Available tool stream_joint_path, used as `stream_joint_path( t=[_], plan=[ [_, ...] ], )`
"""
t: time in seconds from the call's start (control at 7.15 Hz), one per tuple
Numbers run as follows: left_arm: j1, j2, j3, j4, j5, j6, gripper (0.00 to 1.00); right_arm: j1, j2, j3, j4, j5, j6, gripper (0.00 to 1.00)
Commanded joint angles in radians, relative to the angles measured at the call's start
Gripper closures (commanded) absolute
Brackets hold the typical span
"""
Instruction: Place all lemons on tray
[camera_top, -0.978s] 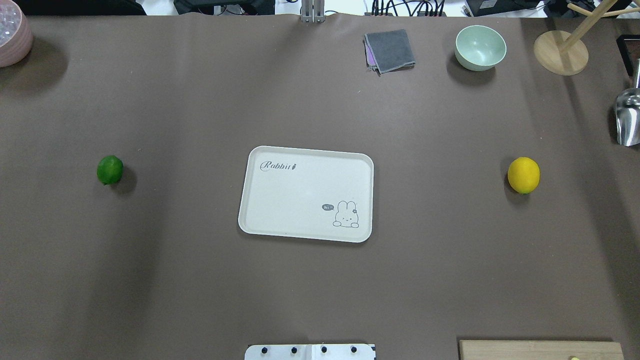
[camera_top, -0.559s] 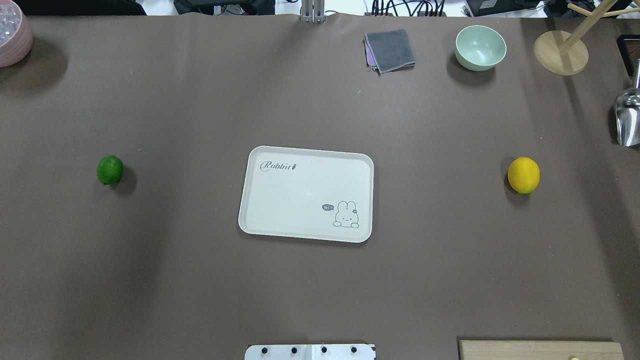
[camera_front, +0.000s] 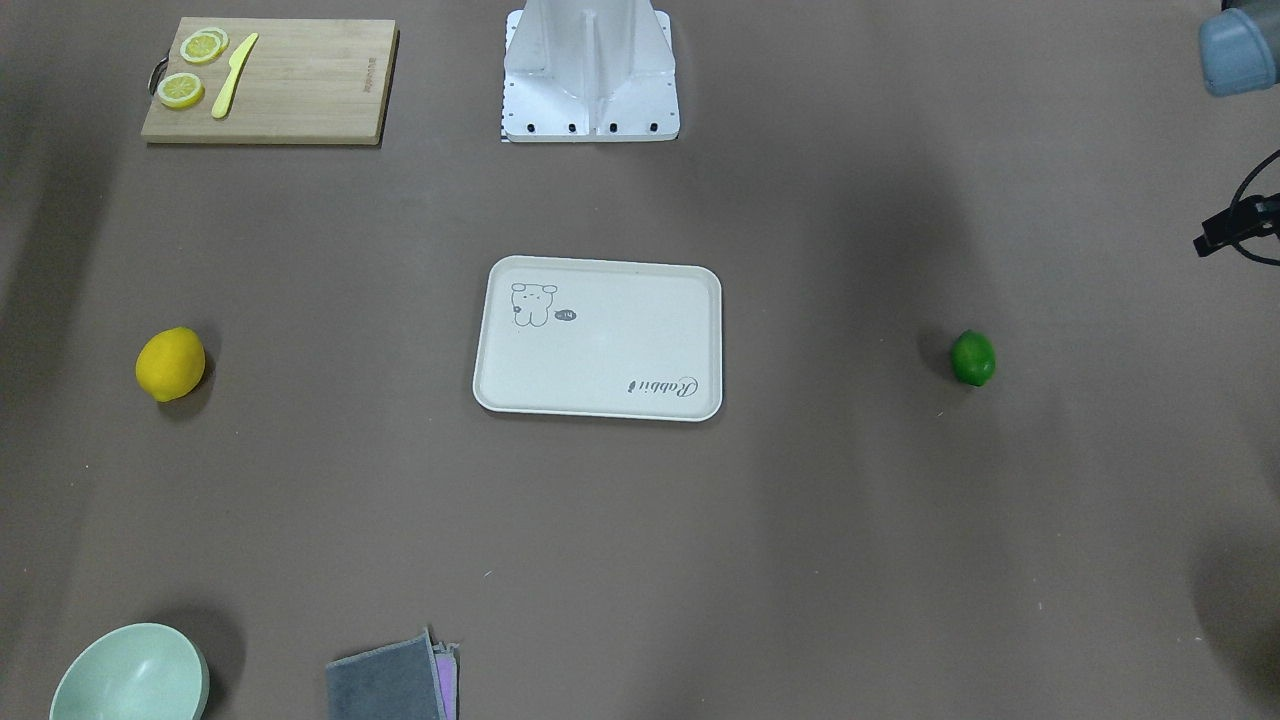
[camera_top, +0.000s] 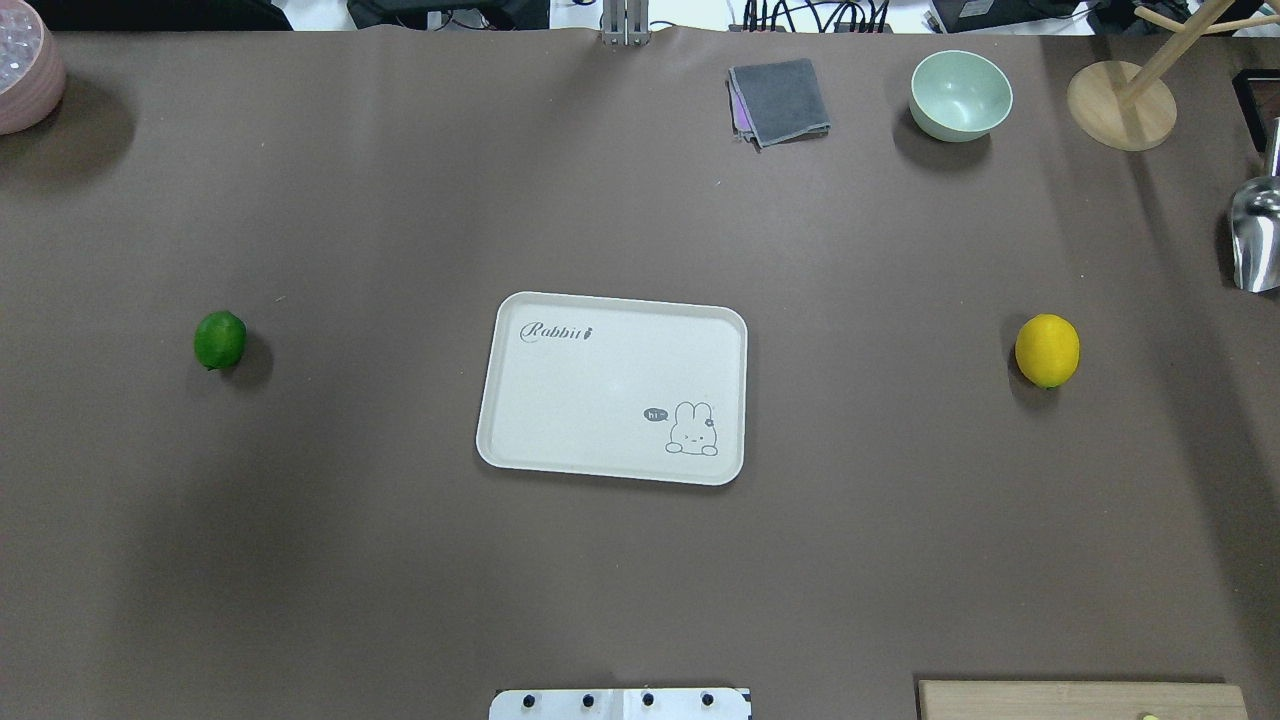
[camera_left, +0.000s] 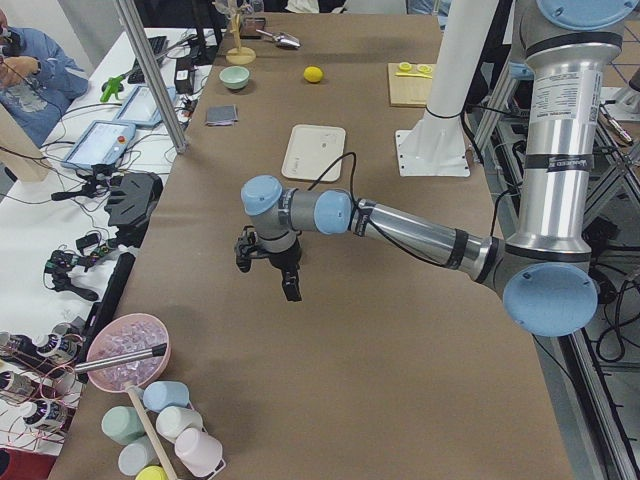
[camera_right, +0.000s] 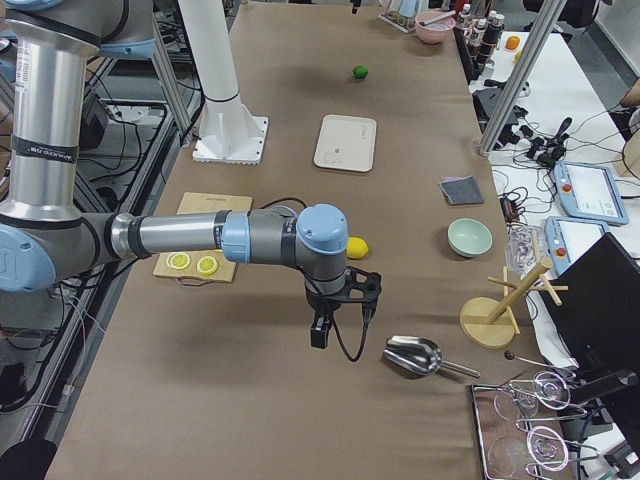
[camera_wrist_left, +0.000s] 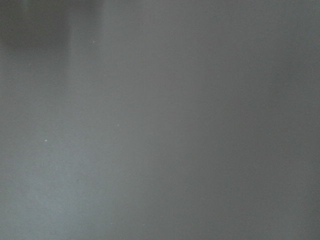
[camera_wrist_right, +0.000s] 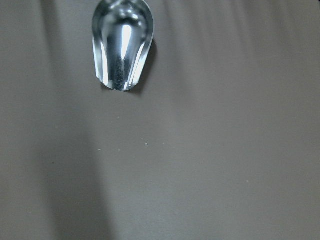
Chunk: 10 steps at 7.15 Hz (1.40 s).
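Left gripper (camera_left: 289, 290) hung over bare brown table (camera_top: 640, 580) toward the robot's left end, seen in the left side view and at the right edge of the front view. I cannot tell whether its jaws stood apart or together, and nothing showed in them. The left wrist camera gave only blurred table surface.

Right gripper (camera_right: 318, 336) hung over the table toward the robot's right end, seen only in the right side view. Its jaw spacing cannot be told either, and nothing showed in it. Its wrist camera showed the metal scoop (camera_wrist_right: 122, 50) on the table.

The yellow lemon (camera_top: 1047, 350) lay on the table well to the right of the tray (camera_top: 600, 380). In the right side view it was partly hidden behind the right wrist, with the gripper on the near side of it and apart from it.

The green lemon (camera_top: 220, 340) lay on the table well to the left of the tray, with no gripper beside it in the overhead view.

Yellow lemon: bright, egg-shaped, whole. Green lemon: glossy, slightly smaller. Tray: cream-white, rounded corners, raised rim, rabbit drawing, "Rabbit" script, nothing on it.
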Motion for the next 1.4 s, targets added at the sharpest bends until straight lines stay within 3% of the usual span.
stream_joint_path(
  t=[0.0, 0.14, 0.28, 0.7, 0.84, 1.12, 1.26],
  plan=[
    [0.118, -0.158, 0.058, 0.002, -0.003, -0.172, 0.02, -0.016, 0.003, 0.023, 0.007, 0.12, 0.06, 0.0],
    [0.125, -0.275, 0.145, 0.007, -0.006, -0.238, 0.02, -0.048, 0.007, 0.022, 0.052, 0.136, 0.087, 0.0],
    [0.184, -0.327, 0.167, 0.005, -0.009, -0.304, 0.02, -0.102, 0.01, 0.026, 0.115, 0.168, 0.129, 0.0],
    [0.22, -0.276, 0.137, -0.043, -0.003, -0.344, 0.02, -0.287, 0.14, 0.039, 0.12, 0.151, 0.43, 0.0],
    [0.226, -0.195, 0.111, -0.147, -0.002, -0.352, 0.02, -0.356, 0.174, 0.039, 0.12, 0.097, 0.49, 0.0],
    [0.276, -0.17, 0.108, -0.302, -0.002, -0.522, 0.02, -0.497, 0.188, -0.022, 0.268, -0.022, 0.593, 0.0],
    [0.302, -0.168, 0.108, -0.318, -0.002, -0.567, 0.02, -0.545, 0.19, -0.08, 0.363, -0.029, 0.658, 0.0]
  ],
)
